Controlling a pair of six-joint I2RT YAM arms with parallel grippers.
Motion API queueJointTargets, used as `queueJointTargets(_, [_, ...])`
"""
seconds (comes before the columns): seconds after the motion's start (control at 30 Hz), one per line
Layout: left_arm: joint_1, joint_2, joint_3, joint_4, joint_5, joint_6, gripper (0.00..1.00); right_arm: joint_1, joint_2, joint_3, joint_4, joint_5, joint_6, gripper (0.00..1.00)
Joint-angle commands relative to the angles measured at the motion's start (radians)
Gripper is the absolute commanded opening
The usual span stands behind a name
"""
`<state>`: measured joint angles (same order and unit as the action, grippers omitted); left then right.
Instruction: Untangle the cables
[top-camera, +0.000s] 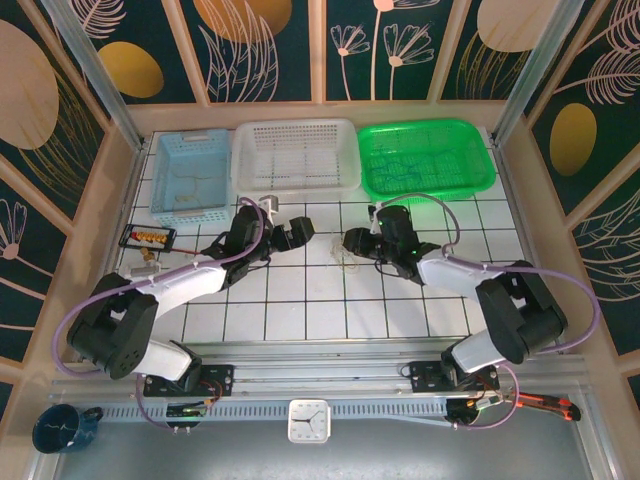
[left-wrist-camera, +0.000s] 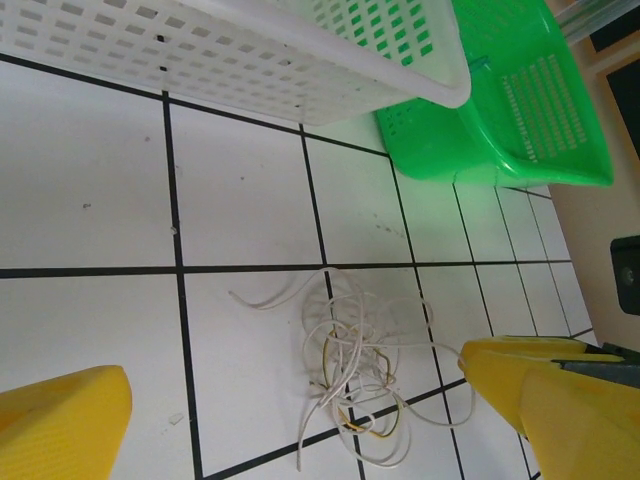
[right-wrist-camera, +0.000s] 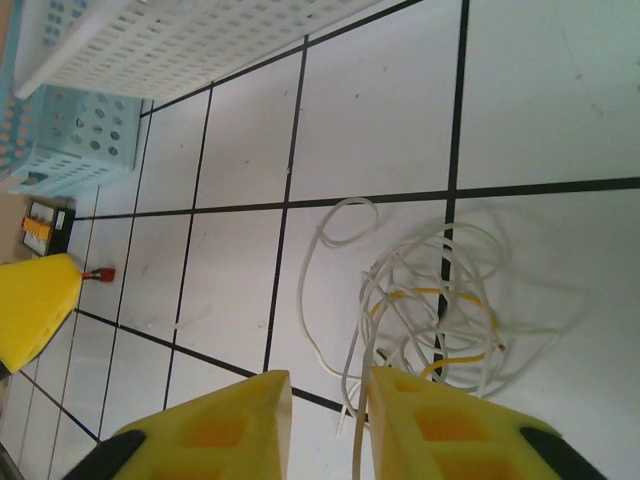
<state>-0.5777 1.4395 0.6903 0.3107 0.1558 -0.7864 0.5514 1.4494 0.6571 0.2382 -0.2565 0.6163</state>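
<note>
The cables lie in a small tangle on the white tiled table between my two grippers. In the left wrist view the cables are thin whitish loops with a yellow strand, lying over a tile joint. My left gripper hovers to the left of them, wide open, its yellow fingers far apart and holding nothing. My right gripper stands just beside the cables with a gap between its jaws. One white strand runs down into that gap along the right finger, and I cannot tell whether it touches it. From above, the left gripper and right gripper face each other.
Three baskets stand along the back of the table: blue, white and green. A small black tray with orange parts sits at the left. A wooden wall frames the table.
</note>
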Motion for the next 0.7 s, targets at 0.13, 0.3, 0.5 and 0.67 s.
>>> queueJointTargets(0.13, [0.003, 0.043, 0.020, 0.038, 0.043, 0.021, 0.99, 0.004, -0.163, -0.072, -0.093, 0.099, -0.012, 0.30])
queueJointTargets(0.3, [0.003, 0.059, 0.038, 0.041, 0.054, 0.021, 0.99, 0.016, -0.211, -0.131, -0.106, 0.092, 0.011, 0.35])
queueJointTargets(0.5, [0.004, 0.071, 0.047, 0.050, 0.062, 0.015, 0.99, 0.047, -0.175, -0.156, -0.080, 0.084, 0.018, 0.36])
queueJointTargets(0.67, [0.003, 0.074, 0.049, 0.052, 0.068, 0.008, 0.99, 0.064, -0.123, -0.134, -0.068, 0.085, -0.014, 0.36])
